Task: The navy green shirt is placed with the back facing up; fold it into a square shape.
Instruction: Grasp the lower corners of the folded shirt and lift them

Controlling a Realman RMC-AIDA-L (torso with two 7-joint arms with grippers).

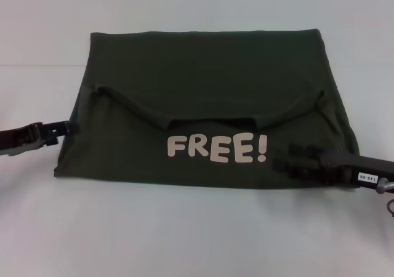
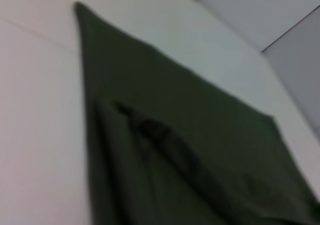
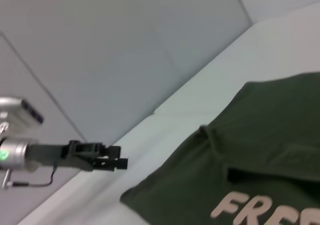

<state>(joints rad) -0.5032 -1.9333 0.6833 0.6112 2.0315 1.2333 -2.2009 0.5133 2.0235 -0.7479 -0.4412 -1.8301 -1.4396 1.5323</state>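
Observation:
The navy green shirt (image 1: pixel 203 74) lies folded on the white table, with a near flap turned over that shows the pale lettering "FREE!" (image 1: pixel 217 148). My left gripper (image 1: pixel 69 129) sits at the shirt's left edge. In the right wrist view the left gripper (image 3: pixel 120 156) hangs just off the cloth, mostly open and holding nothing. My right gripper (image 1: pixel 284 159) hovers over the shirt's near right part beside the lettering, open, with no cloth between its fingers. The left wrist view shows the shirt (image 2: pixel 190 135) with a raised crease.
The white table (image 1: pixel 184 228) surrounds the shirt, with bare surface in front and to both sides. A grey wall (image 3: pixel 125 45) rises behind the table's far edge.

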